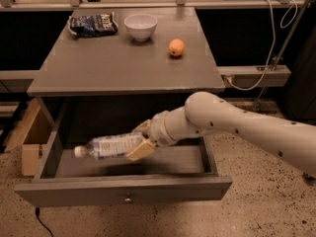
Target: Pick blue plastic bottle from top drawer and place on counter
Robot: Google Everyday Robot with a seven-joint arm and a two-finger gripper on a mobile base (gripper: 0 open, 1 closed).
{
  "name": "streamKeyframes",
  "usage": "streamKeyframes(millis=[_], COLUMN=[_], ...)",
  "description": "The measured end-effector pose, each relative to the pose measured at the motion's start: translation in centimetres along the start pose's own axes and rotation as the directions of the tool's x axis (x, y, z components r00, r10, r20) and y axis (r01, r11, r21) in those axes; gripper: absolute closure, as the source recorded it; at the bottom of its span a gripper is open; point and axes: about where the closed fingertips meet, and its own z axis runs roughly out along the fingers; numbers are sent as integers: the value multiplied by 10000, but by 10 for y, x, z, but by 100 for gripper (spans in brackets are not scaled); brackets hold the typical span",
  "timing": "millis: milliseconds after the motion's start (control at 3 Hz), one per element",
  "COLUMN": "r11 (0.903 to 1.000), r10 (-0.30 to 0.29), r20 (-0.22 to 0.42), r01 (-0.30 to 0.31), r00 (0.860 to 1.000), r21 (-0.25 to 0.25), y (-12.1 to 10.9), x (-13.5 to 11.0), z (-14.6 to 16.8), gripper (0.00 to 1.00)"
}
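Speckled terrazzo floor [256, 206], cardboard box [28, 158] at left, grey ledge [252, 74] at right, dim light

A single camera looked from above and in front of the desk [123, 68], tilted down toward its front edge. It stood near enough that the desk top and the open top drawer [123, 187] below it filled most of the frame. The arm [237, 125] lay across the frame from right of the desk, its jaws below the desk's front edge, clamped on the blue plastic bottle [111, 146].
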Motion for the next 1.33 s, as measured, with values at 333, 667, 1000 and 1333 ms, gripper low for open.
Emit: streamKeyframes(millis=[333, 667, 1000, 1333], r11=[9997, 9997, 9999, 9976], r10=[81, 81, -38, -13], r20=[664, 663, 272, -114], r01=[-66, -65, 35, 21], r00=[9978, 9978, 9996, 9999], r21=[-235, -235, 118, 687], y=[-2, -2, -9, -28], x=[2, 2, -14, -38], z=[-26, -26, -42, -78], gripper=[100, 100, 100, 100])
